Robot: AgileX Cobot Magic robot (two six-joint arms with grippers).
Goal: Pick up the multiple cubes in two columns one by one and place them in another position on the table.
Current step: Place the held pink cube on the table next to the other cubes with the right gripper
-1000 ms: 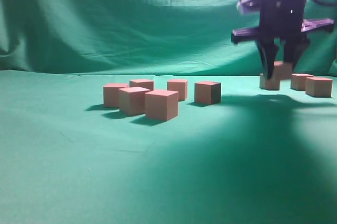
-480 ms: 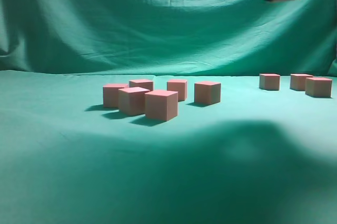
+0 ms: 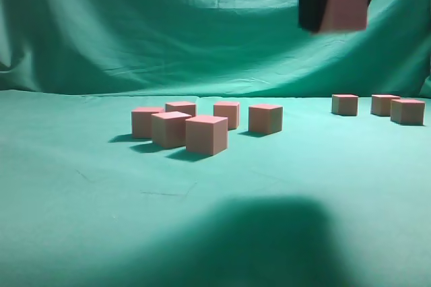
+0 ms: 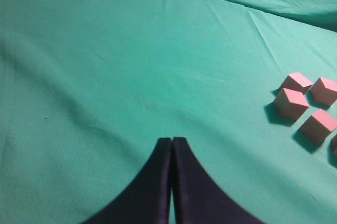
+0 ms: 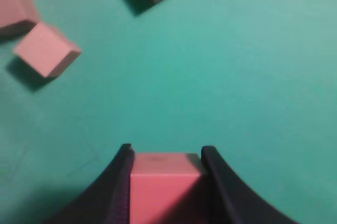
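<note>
My right gripper (image 5: 166,182) is clamped on one cube (image 5: 166,184), a finger pressed flat on each of two opposite sides. In the exterior view that held cube (image 3: 343,9) hangs high above the desk (image 3: 67,233), near the top edge and right of the middle, blurred, with one face turned toward the camera and its top and bottom about level. A cube has no long axis to speak of; from my right wrist its top face reads square, edges running parallel to my fingers.

My left gripper (image 4: 172,182) is closed on nothing, its two dark fingers meeting along a thin seam, above bare cloth. Off to its right lie five cubes (image 4: 308,103) in a loose cluster, each turned corner-on to that camera.

On the desk nearest the exterior camera sits a group of six cubes (image 3: 207,134) left of the middle: the front one is turned so a vertical edge faces forward, the others stand just beside and behind it, flat on the cloth and slightly twisted from one another. Farther back on the right, three more cubes (image 3: 345,104) rest in a short line, close together but apart, well clear of the six. Behind everything hangs the wrinkled green backdrop (image 3: 168,24).
</note>
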